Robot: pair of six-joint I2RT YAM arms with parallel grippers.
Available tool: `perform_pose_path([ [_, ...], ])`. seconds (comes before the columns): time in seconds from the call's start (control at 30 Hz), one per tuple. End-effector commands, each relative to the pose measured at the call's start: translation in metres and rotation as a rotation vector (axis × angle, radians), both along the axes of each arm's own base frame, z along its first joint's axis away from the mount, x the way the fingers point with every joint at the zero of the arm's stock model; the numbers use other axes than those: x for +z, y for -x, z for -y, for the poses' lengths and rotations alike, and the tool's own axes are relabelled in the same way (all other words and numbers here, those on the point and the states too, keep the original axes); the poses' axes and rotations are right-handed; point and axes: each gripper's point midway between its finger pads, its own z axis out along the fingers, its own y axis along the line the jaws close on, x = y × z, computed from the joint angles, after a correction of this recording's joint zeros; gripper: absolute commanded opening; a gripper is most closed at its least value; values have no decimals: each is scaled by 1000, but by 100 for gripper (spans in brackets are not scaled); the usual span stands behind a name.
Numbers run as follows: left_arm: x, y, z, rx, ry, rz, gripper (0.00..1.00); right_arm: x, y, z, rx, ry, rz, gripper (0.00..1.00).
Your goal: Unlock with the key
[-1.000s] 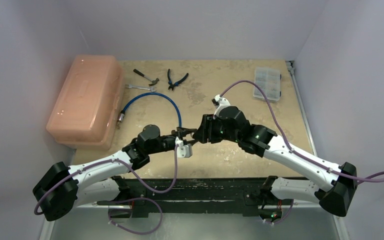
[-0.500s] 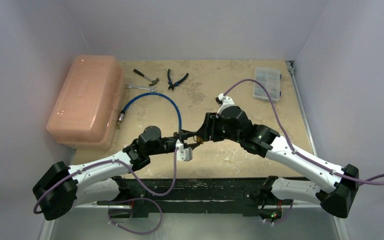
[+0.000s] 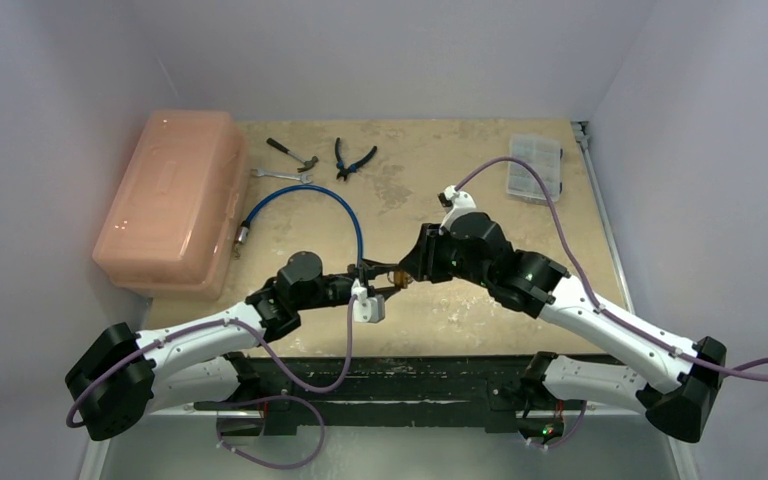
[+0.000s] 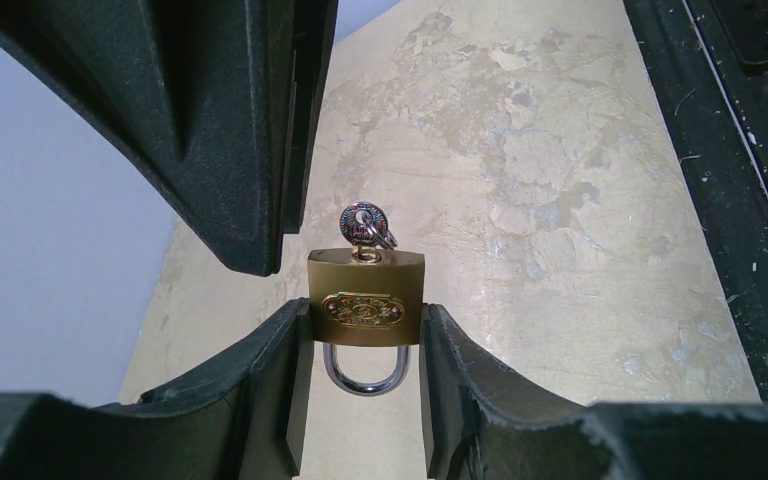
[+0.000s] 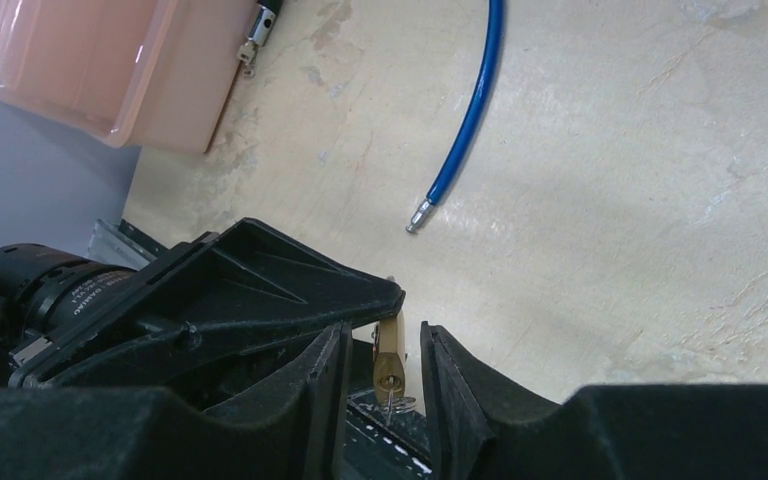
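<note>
A small brass padlock (image 4: 365, 300) hangs above the table, shackle toward the left wrist camera, and my left gripper (image 4: 365, 345) is shut on its sides. The silvery key (image 4: 364, 222) sticks in the keyhole on the far end, its ring hanging beside it. In the right wrist view the padlock (image 5: 389, 350) and the key (image 5: 391, 400) sit between my right gripper's (image 5: 384, 365) two fingers, with a gap on each side, so it is open and touches neither. From above, the two grippers meet tip to tip (image 3: 392, 275) at mid-table.
A pink plastic box (image 3: 170, 200) fills the left side. A blue cable (image 3: 310, 195) curves beside it, its end close to the grippers. A wrench (image 3: 280, 176), a small hammer (image 3: 292, 152) and pliers (image 3: 353, 158) lie at the back. A clear parts case (image 3: 535, 165) sits back right.
My right arm has drawn back slightly to the right and its jaws have narrowed around the key end of the padlock. The left arm and padlock have stayed put.
</note>
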Motion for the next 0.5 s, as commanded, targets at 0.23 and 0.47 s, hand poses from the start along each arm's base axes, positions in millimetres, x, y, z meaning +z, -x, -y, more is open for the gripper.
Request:
perform_pose_path([
  [0.23, 44, -6, 7, 2, 91, 97, 0, 3, 4, 10, -12, -7, 17, 37],
  [0.47, 43, -7, 7, 9, 90, 94, 0, 1, 7, 11, -7, -12, 11, 34],
])
